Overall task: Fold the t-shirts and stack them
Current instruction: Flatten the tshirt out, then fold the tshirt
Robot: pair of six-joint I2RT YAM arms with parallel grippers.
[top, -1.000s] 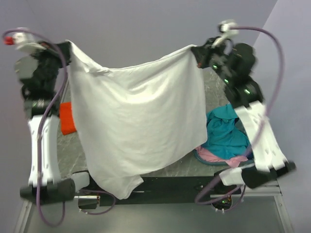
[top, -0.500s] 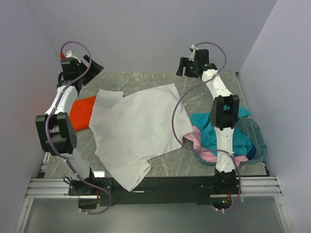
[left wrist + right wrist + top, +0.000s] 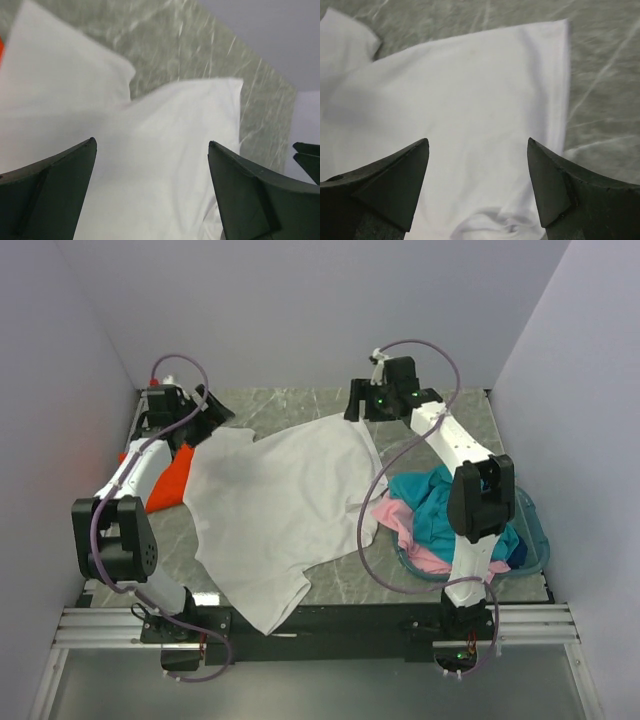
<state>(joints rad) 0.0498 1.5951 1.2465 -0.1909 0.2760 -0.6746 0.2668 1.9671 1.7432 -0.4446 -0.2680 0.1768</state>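
A white t-shirt (image 3: 275,505) lies spread over the middle of the marble table, its lower end hanging past the near edge. My left gripper (image 3: 205,420) hovers open above the shirt's far left corner; in the left wrist view the white cloth (image 3: 150,150) lies below its spread fingers. Open too, my right gripper (image 3: 355,410) hangs over the far right corner, with white cloth (image 3: 470,100) beneath. An orange t-shirt (image 3: 170,475) lies at the left, partly under the white one. Teal t-shirt (image 3: 445,505) and pink t-shirt (image 3: 400,520) spill from the basket.
A translucent teal basket (image 3: 530,540) sits at the table's right side beside the right arm. Grey walls close in the table on three sides. Bare marble (image 3: 300,405) shows along the far edge, and a metal rail (image 3: 320,625) runs along the near edge.
Both grippers let go of the white t-shirt, which dropped from hanging in the air onto the table. Both arms then lowered toward the far corners.
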